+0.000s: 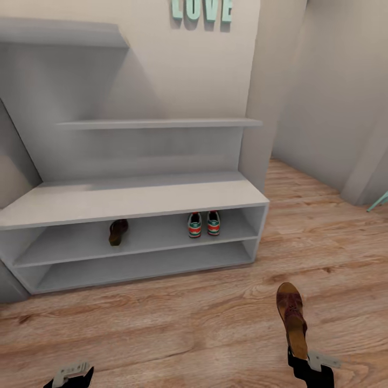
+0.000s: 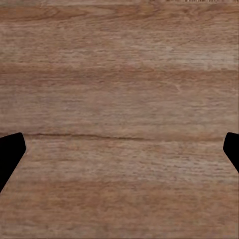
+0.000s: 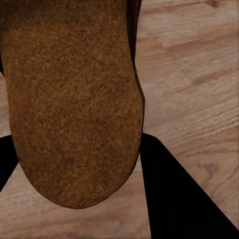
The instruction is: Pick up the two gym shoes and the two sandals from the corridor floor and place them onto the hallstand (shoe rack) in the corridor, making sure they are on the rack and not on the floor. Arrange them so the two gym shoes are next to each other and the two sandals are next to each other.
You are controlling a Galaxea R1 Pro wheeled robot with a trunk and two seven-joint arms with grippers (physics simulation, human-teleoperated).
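I see two gym shoes point(image 1: 203, 224) side by side on the white rack's point(image 1: 134, 202) upper shelf, one brown sandal point(image 1: 117, 231) at their 9 o'clock. My right gripper point(image 1: 299, 360) holds the other sandal point(image 1: 291, 318) above the wood floor point(image 1: 188, 323).

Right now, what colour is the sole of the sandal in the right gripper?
Mottled tan-brown sole, shown best in the right wrist view.

Hallstand point(image 1: 134, 202): plain white. Gym shoes point(image 1: 203, 224): white, green stripes, red-orange heels. Sandals: one point(image 1: 291, 318) reddish-brown woven strap, tan footbed; other point(image 1: 117, 231) dark brown. Corridor floor point(image 1: 178, 323): light-brown wood grain. Wall lettering point(image 1: 202, 9): teal.
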